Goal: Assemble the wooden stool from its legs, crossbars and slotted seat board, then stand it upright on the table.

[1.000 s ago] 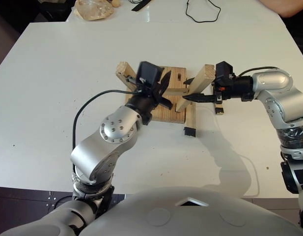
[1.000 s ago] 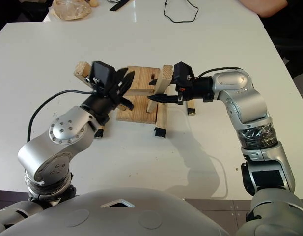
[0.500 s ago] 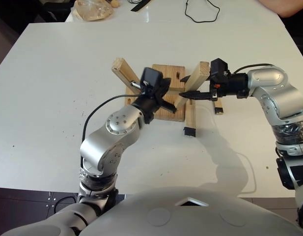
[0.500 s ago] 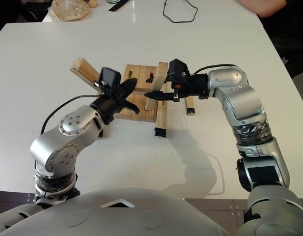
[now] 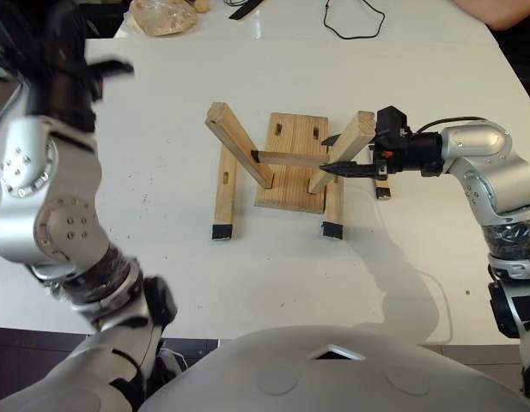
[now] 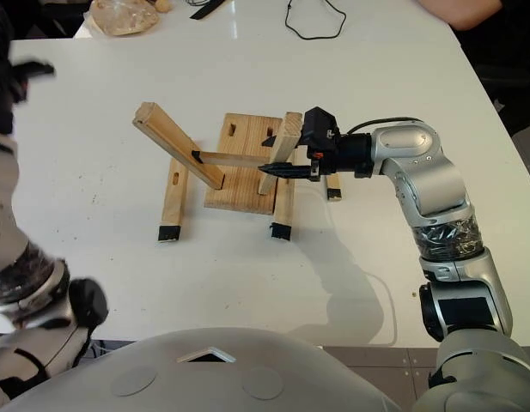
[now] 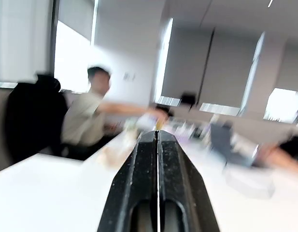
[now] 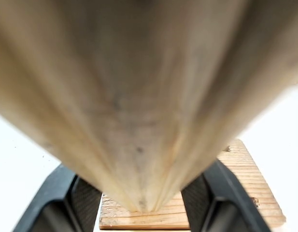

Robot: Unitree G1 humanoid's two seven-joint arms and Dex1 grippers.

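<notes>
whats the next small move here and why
Probably lower the left end effector to the tilted left leg and grip it. That end effector is raised clear of the table and shut on nothing, while the right end effector clamps only the right leg. The crossbar links both legs over the seat board, so the left side leans unheld.

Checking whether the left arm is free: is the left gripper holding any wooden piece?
No, the left gripper is shut flat on itself with nothing between its jaws.
</notes>
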